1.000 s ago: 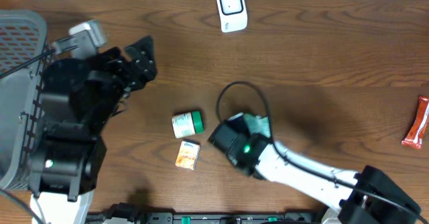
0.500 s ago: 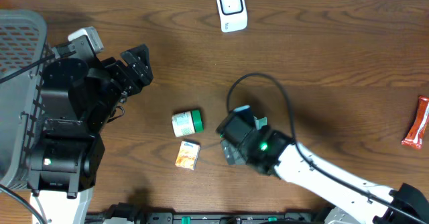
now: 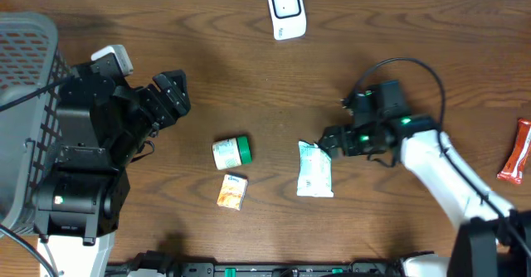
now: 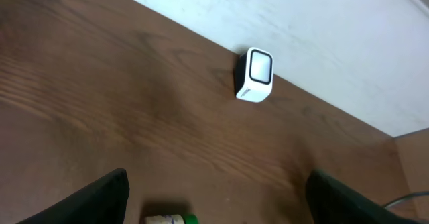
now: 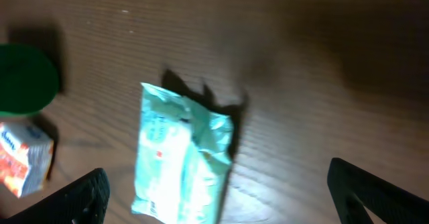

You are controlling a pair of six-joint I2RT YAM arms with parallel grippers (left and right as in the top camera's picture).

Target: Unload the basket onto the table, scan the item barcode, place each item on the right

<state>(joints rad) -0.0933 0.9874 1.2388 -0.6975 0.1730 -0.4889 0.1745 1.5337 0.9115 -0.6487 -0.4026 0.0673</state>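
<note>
Right gripper point(image 3: 329, 142): jaws wide open, empty, just beside the top end of the pale-green pouch point(image 3: 314, 169). The pouch lies flat on the counter point(image 3: 415, 53), well apart from the scanner point(image 3: 286, 10). Left gripper point(image 3: 172, 94): jaws open, idle. Barcode not visible. Best bet: pinch one pouch edge, keep the print uncovered, face it squarely to the scanner window.

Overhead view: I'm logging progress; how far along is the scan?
Done: nothing visible. In hand: nothing; left pincer and right pincer are open, the right beside the pale green plastic packet lying on the table. Left: carry it to the white box-shaped scanner.
</note>
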